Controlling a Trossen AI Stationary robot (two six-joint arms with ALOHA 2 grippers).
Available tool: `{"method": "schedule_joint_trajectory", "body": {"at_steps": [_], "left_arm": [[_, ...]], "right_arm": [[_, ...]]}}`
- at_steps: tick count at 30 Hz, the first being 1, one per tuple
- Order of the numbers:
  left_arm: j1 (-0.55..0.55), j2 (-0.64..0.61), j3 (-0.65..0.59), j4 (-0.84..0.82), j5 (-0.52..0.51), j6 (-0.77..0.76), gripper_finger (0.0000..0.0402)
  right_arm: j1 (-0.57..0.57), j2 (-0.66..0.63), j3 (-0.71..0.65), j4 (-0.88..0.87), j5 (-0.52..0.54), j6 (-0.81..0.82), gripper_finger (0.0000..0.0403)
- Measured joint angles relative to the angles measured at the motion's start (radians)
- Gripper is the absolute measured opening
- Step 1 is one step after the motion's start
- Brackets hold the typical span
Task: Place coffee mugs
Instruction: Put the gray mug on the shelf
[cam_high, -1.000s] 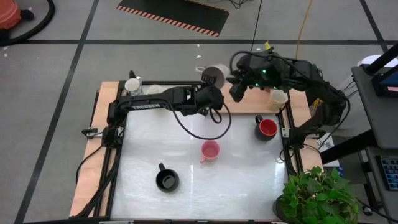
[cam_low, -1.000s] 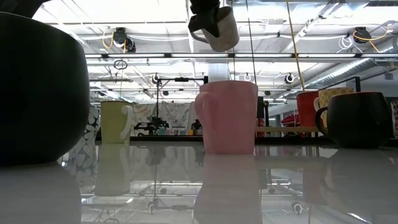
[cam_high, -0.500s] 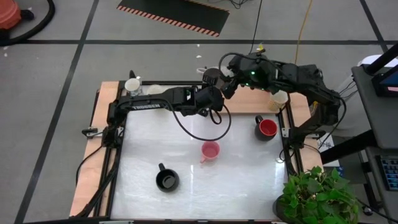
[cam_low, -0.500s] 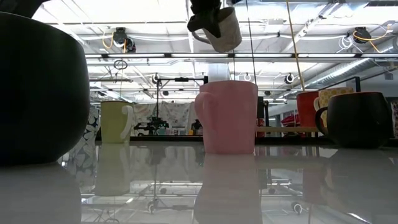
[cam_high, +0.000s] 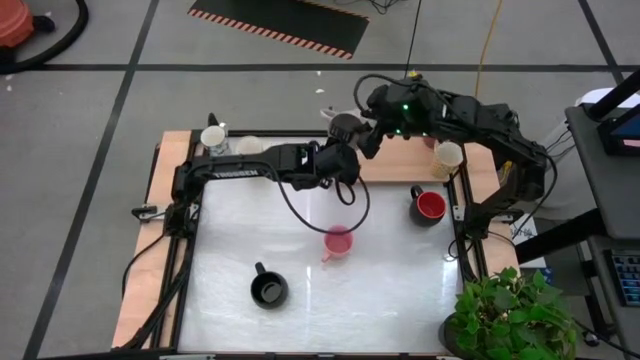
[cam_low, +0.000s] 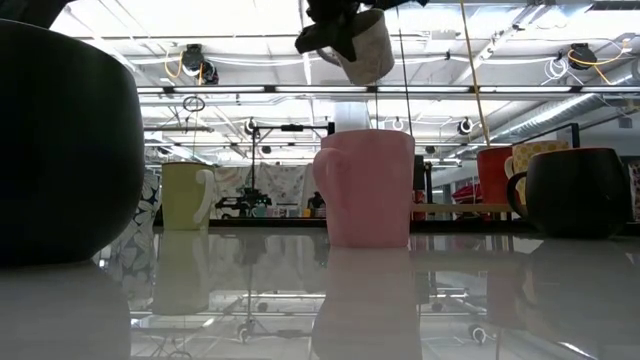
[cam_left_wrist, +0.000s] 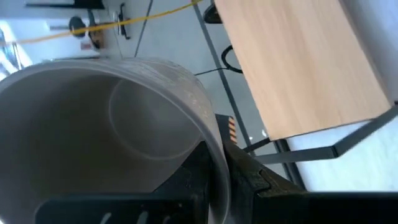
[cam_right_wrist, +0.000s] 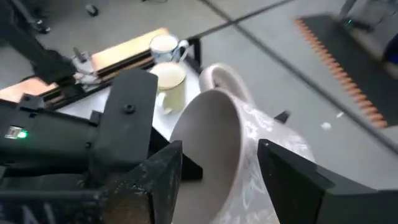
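Note:
A pale mug with a faint flower pattern (cam_right_wrist: 249, 143) hangs high above the table's far edge, tilted, with its handle (cam_right_wrist: 217, 74) turned away from my right gripper. My left gripper (cam_high: 340, 152) is shut on its rim. From the right, my right gripper (cam_right_wrist: 221, 149) has come up to it, open, one finger on either side of the mug's body. The low view shows the mug (cam_low: 362, 45) near its top edge. Standing on the table are a pink mug (cam_high: 338, 242), a black mug (cam_high: 268, 290) and a dark mug that is red inside (cam_high: 428, 205). My left gripper pinches the mug's rim wall (cam_left_wrist: 214, 146), one finger inside the mug (cam_left_wrist: 186, 183) and one outside (cam_left_wrist: 252, 183). It reaches in level from the table's left. The mug is lifted clear and lies tilted on its side. Whether my right gripper's fingers (cam_right_wrist: 155, 180) touch the mug's body I cannot tell.
A cream mug (cam_high: 447, 157) stands on the wooden strip at the far right, and a white mug (cam_high: 212, 136) with a pale one (cam_high: 248, 145) at the far left. A potted plant (cam_high: 510, 315) overhangs the near right corner. White tabletop (cam_high: 380, 300) lies between the mugs.
My right gripper has moved toward the table's left and slightly down, up to the mug held by my left gripper, until its fingers stand around it. My left gripper has rolled in place, so the mug has turned only slightly.

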Motion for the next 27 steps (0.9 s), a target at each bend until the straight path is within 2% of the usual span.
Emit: {"method": "schedule_joint_trajectory", "body": {"at_steps": [4, 13, 18, 27], "left_arm": [[-0.007, 0.001, -0.002, -0.015, 0.002, 0.045, 0.0031], [-0.025, 0.001, -0.002, -0.021, -0.003, 0.106, 0.0031], [-0.039, 0.001, -0.002, -0.025, -0.003, 0.104, 0.0031], [-0.059, 0.005, -0.003, -0.026, 0.005, 0.093, 0.0032]], "right_arm": [[-0.010, -0.001, -0.007, -0.014, -0.046, 0.036, 0.0193], [-0.025, -0.001, -0.006, -0.075, -0.065, 0.074, 0.0162], [-0.043, -0.002, -0.014, -0.101, -0.108, 0.069, 0.0118], [-0.043, -0.003, -0.040, -0.146, -0.118, 0.062, 0.0021]]}}
